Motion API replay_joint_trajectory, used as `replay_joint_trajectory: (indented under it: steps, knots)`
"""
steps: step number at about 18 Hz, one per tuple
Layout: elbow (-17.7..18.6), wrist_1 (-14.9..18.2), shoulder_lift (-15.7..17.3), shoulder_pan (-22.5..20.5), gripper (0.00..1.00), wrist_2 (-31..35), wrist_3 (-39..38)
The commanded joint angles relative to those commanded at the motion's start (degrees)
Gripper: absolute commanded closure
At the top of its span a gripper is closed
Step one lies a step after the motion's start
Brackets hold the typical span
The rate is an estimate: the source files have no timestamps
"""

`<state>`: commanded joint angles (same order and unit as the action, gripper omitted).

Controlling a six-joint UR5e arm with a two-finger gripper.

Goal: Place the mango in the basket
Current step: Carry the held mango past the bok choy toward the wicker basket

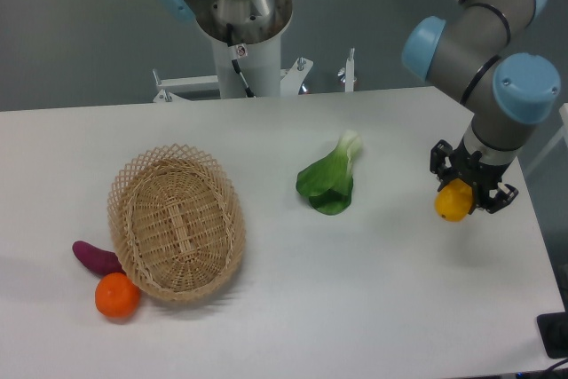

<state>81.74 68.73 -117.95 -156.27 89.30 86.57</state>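
Note:
The yellow-orange mango (452, 204) hangs well above the table at the right side, with my gripper (462, 193) shut on it from above. Its lower half shows below the black fingers. The oval tan wicker basket (177, 221) lies at the left of the table, far from the gripper, with nothing inside it.
A green leafy vegetable (330, 180) lies mid-table between the gripper and the basket. A purple sweet potato (96, 257) and a round orange fruit (117, 296) sit against the basket's lower left rim. The robot's base column (241, 37) stands behind the table's far edge.

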Motion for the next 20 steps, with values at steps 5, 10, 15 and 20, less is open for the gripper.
replay_joint_trajectory:
  steps: [5, 10, 15, 20]
  knots:
    - [2.5, -1.5, 0.8, 1.8, 0.57, -0.1, -4.0]
    - [5.7, -5.9, 2.0, 3.8, 0.61, -0.3, -8.4]
    - [6.3, -9.1, 1.9, 6.8, 0.61, -0.6, -14.6]
    - [6.3, -11.0, 1.8, 11.6, 0.61, -1.4, -21.3]
